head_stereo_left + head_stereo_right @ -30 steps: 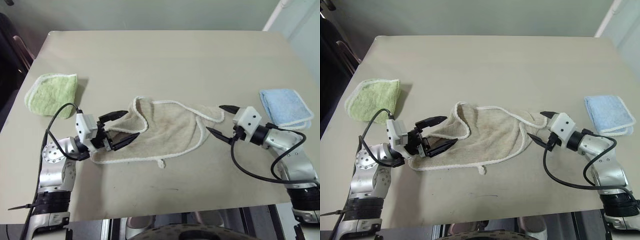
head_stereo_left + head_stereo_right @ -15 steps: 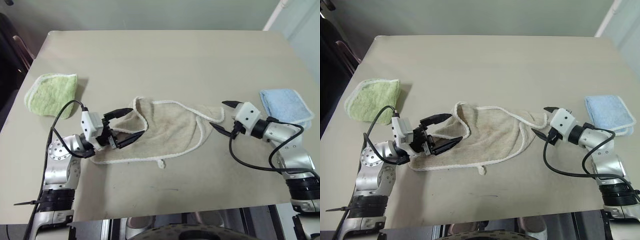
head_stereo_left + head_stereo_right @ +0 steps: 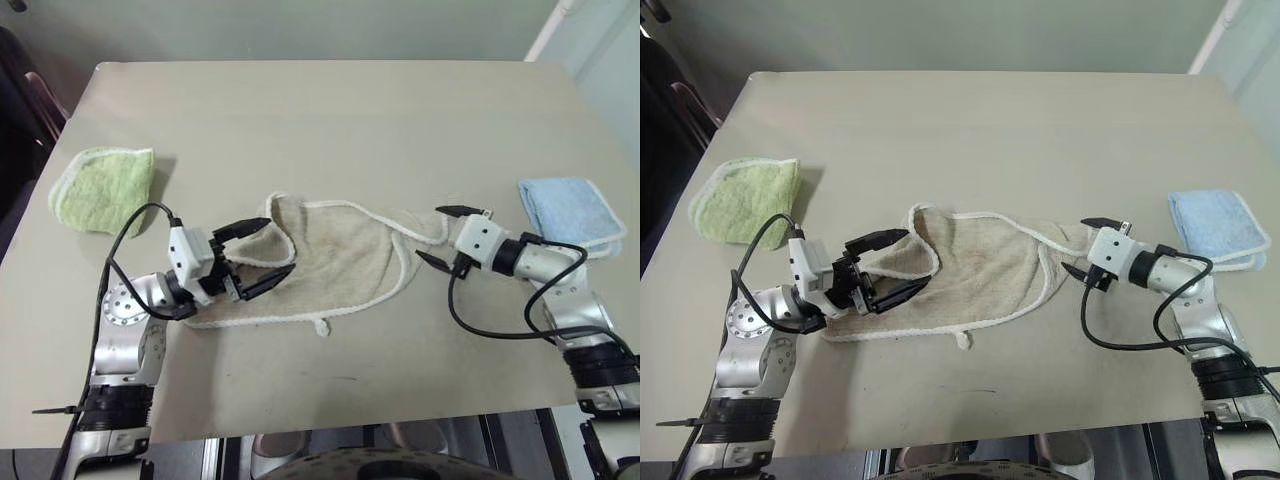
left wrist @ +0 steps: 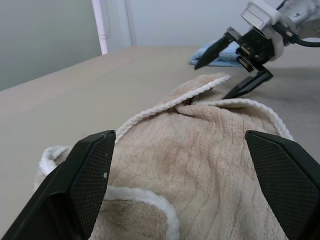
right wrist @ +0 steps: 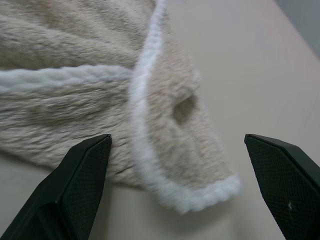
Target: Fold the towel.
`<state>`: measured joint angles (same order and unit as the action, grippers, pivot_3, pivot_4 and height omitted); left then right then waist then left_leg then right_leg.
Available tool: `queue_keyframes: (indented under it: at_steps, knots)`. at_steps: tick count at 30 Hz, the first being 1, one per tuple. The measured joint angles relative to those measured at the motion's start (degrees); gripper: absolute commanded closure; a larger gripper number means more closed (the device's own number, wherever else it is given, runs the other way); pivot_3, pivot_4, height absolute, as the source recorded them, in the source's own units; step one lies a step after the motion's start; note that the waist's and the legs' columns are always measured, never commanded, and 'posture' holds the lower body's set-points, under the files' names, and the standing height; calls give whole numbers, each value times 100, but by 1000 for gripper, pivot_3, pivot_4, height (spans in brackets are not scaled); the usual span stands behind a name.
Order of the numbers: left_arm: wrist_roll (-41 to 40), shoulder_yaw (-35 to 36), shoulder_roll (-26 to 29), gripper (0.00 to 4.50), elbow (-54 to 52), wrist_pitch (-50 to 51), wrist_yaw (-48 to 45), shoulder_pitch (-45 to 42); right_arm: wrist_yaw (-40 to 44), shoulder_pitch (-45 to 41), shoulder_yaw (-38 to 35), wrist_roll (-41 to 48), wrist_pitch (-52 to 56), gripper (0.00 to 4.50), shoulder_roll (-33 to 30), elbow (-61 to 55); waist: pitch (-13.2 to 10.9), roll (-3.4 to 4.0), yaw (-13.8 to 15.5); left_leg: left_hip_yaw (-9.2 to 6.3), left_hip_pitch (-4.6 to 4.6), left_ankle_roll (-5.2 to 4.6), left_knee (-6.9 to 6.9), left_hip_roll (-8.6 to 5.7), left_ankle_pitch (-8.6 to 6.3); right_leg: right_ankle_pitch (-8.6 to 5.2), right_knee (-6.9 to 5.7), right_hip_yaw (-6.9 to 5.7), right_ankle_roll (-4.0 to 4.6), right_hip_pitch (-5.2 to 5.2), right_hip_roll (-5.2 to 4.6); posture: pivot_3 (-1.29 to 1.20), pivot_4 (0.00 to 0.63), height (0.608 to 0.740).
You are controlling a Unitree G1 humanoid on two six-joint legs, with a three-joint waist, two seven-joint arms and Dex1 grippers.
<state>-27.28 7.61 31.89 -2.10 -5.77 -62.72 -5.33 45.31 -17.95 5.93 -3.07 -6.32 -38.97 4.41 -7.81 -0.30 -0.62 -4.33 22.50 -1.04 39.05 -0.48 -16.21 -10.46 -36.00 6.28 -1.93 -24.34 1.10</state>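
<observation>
Towel: the beige towel [image 3: 335, 262] lies rumpled on the table [image 3: 330, 120], between the two grippers; its white corded edge curls over itself at both ends, and a small loop tag [image 3: 322, 328] sticks out from the near edge.
Left gripper: the left gripper [image 3: 258, 255] has its fingers spread wide over the towel's left end, one finger above the folded-over flap and the other on or just above the cloth nearer the robot; I cannot tell for sure whether they touch it. It has hold of nothing.
Left wrist view: the towel's humped fold [image 4: 200, 145] lies straight ahead between the two black fingers [image 4: 82, 180], with the other gripper beyond it at the far end.
Right gripper: the right gripper [image 3: 438, 236] is also spread wide and empty, its tips just beside the towel's right corner, seemingly just short of the cloth.
Right wrist view: the towel's corner [image 5: 192, 150] with its white edging lies just ahead of the fingers [image 5: 75, 185], in the gap between them.
Green cloth: a folded green cloth [image 3: 102, 187] lies well beyond the left gripper, on its outer side.
Blue cloth: a folded light blue cloth [image 3: 572, 213] lies near the right gripper, on its outer side, behind the wrist.
</observation>
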Motion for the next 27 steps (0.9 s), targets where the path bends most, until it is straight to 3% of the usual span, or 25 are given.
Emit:
queue_keyframes:
  at_steps: [3, 14, 23, 27]
  knots:
    - [12, -2, 0, 0, -29, 2, 52, 58, -53, -48, 10, -68, -120, 815, 39, 117, 0, 0, 2, 1, 0, 0, 0, 0, 0, 0, 1, 0, 0, 0, 0, 0, 150, 740]
    - [22, -2, 0, 0, -40, 2, 72, 111, -206, -96, -1, -146, -493, 4476, 68, 303, 0, 0, 3, 0, 0, 0, 0, 0, 0, 1, 0, 0, 1, 0, 0, 0, 150, 740]
    - [18, 42, 93, 0, -34, 68, 66, 91, -139, -81, -112, 152, -323, 4476, 54, 0, 0, 1, 1, 0, 0, 0, -2, 1, 0, 0, 1, 0, 3, 0, 1, 0, 150, 740]
    - [27, 57, 149, 0, 68, 60, 38, 75, -113, -98, -326, 558, 252, 4476, 52, -433, -1, 1, 2, 1, 1, 1, -1, 1, 0, -11, 2, 0, 21, 0, 1, 0, 150, 740]
